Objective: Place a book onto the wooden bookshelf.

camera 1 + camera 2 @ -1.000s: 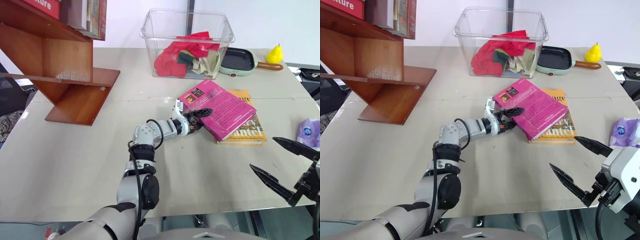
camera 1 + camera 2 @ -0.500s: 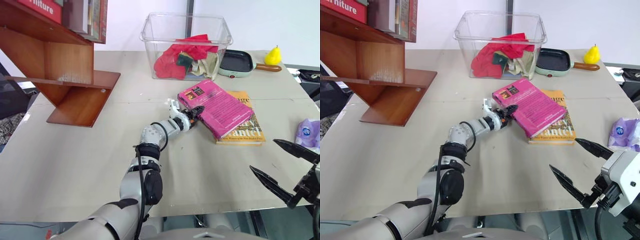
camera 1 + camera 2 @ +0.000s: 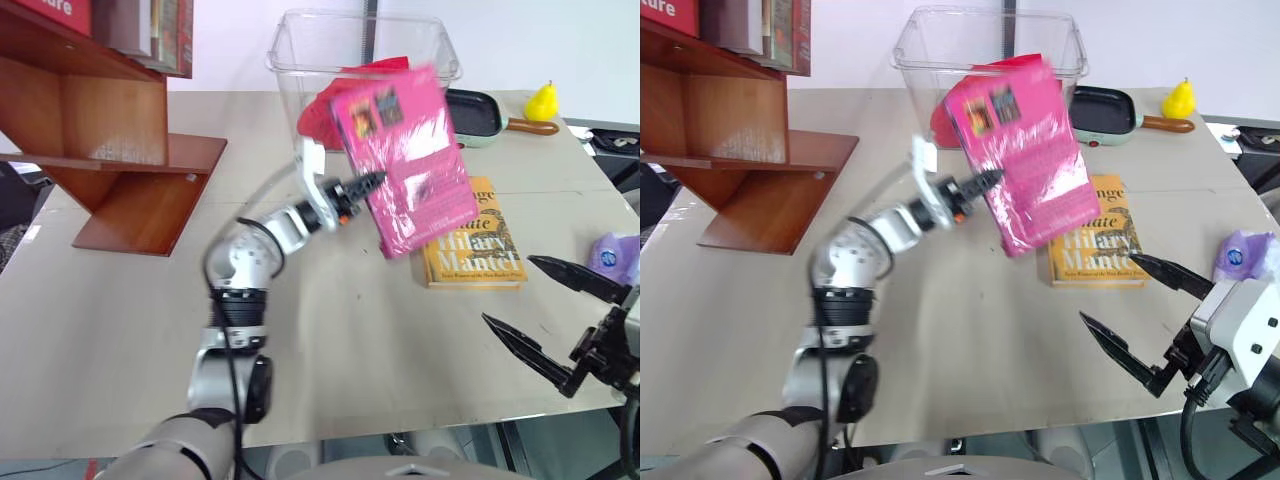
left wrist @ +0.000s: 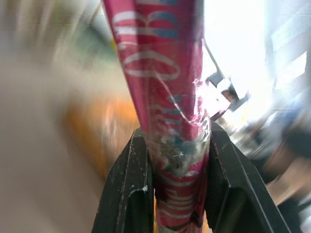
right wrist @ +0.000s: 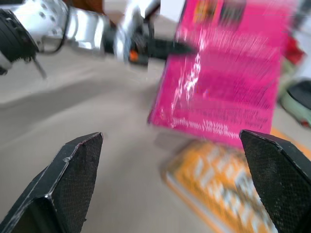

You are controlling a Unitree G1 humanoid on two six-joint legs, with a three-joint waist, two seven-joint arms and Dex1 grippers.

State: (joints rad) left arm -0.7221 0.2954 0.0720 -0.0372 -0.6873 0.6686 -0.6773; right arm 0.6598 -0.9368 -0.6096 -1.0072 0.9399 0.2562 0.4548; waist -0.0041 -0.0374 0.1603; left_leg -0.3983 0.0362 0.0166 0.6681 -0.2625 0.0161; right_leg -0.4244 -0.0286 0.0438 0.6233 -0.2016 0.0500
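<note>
I saw the pink book (image 3: 405, 155) up in the air, clear of the table (image 3: 120, 320), tilted with its cover toward the camera, hanging in front of the clear plastic bin (image 3: 300, 45) near the far edge. My left gripper (image 3: 368, 182) was clamped on the book's near-left edge; from the left wrist the two black fingers (image 4: 124, 194) pressed the spine from both sides. That arm reached up and forward from the near-left part of the table, forearm angled toward the bin.

Directly under the book, on the right half of the beige table, lay the yellow-orange Hilary Mantel book (image 3: 478, 250), flat and uncovered. The wooden bookshelf (image 3: 120, 140) stood at the far-left corner, well apart from the held book, with upright books (image 3: 150, 30) on its upper board. Red and pale cloths (image 3: 325, 115) sat in the bin. Beside the bin lay a small green frying pan (image 3: 478, 112) with a wooden handle, and a yellow pear (image 3: 542, 101) just beyond. A purple packet (image 3: 612, 253) lay at the right edge.

My right gripper (image 3: 545, 310) hovered over the near-right corner, its fingers spread wide and holding nothing, pointing toward the books.
</note>
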